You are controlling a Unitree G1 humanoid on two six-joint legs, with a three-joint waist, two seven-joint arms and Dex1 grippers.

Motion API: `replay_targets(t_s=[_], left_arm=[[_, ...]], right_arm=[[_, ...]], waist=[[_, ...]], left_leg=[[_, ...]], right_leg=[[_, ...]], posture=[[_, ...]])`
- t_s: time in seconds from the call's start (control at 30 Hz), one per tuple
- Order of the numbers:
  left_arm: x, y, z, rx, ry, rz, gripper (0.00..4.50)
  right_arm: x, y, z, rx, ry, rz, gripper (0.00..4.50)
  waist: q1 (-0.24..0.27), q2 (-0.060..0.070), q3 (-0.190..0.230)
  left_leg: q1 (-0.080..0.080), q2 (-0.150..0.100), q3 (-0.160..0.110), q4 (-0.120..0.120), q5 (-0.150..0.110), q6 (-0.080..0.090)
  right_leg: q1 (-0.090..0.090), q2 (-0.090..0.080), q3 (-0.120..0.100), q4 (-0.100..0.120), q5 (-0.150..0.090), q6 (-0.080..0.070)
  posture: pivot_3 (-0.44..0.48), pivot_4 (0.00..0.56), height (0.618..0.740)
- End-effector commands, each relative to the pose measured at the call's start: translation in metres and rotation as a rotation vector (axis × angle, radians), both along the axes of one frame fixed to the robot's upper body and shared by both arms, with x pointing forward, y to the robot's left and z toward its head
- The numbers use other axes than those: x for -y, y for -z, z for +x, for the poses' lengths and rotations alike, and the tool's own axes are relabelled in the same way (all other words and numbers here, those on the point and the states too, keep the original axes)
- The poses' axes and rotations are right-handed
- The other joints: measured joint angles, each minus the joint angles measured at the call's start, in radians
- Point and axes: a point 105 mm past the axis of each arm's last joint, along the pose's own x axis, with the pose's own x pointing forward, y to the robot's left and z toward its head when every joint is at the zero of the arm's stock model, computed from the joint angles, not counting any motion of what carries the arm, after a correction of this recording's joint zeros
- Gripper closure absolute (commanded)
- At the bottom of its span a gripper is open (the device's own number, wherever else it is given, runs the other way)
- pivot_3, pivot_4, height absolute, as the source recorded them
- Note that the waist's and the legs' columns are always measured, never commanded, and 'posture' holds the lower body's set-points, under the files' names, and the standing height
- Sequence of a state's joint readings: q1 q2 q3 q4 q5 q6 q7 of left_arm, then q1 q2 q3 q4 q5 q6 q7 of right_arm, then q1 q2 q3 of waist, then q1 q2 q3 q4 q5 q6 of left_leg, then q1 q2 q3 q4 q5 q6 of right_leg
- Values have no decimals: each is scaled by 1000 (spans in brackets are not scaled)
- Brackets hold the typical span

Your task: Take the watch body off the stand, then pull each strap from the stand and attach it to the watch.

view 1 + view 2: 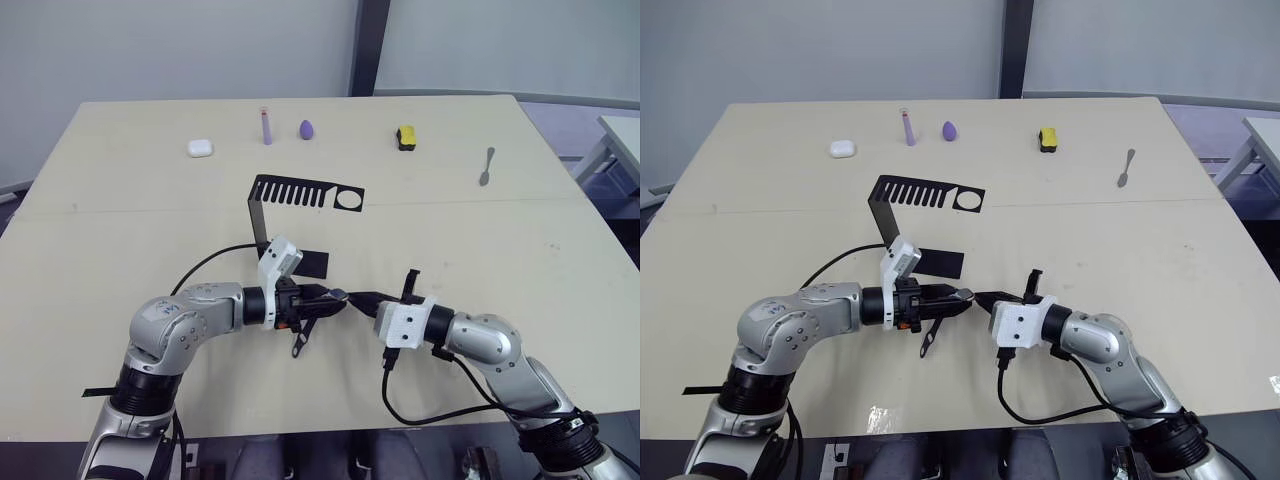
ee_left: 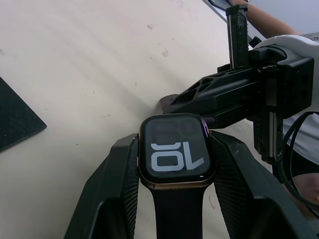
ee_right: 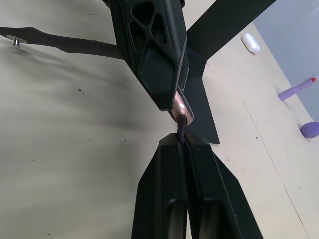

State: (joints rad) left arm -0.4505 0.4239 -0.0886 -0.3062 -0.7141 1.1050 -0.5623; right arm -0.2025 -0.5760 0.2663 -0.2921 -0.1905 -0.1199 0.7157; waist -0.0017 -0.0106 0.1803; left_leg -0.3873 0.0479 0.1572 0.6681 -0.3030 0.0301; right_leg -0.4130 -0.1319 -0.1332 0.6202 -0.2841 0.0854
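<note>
My left gripper (image 1: 328, 296) is shut on the watch body (image 2: 175, 149), whose black screen shows white digits inside a metallic rim. One dark strap (image 1: 299, 344) is fixed to the body and hangs from it toward the table. My right gripper (image 1: 362, 299) is shut on the other strap (image 3: 183, 127), and that strap's end meets the free edge of the watch body (image 3: 180, 105). The two grippers stand tip to tip just above the table. Behind them stands the black stand (image 1: 291, 192), with nothing in its comb slots or round hole.
Along the far side of the table lie a white case (image 1: 201, 148), a lilac stick (image 1: 266, 128), a purple egg shape (image 1: 306, 129), a yellow-black block (image 1: 406, 137) and a spoon (image 1: 486, 168). The stand's flat foot (image 1: 312, 263) lies just behind my left gripper.
</note>
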Motion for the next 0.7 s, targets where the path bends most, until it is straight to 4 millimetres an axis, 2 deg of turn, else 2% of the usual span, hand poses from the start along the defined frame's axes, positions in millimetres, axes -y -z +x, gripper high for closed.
replay_targets(t_s=[0.03,0.7], left_arm=[[15,-11,-12,43,81,-33,2893],[16,-10,-10,43,78,-32,2893]], right_arm=[[-15,-10,-8,26,-73,23,4500],[-21,-11,-5,17,-74,28,4500]], waist=[[0,0,0],[0,0,0]], left_leg=[[0,0,0,0,0,0],[0,0,0,0,0,0]], right_leg=[[0,0,0,0,0,0],[0,0,0,0,0,0]], posture=[[0,150,740],[0,150,740]])
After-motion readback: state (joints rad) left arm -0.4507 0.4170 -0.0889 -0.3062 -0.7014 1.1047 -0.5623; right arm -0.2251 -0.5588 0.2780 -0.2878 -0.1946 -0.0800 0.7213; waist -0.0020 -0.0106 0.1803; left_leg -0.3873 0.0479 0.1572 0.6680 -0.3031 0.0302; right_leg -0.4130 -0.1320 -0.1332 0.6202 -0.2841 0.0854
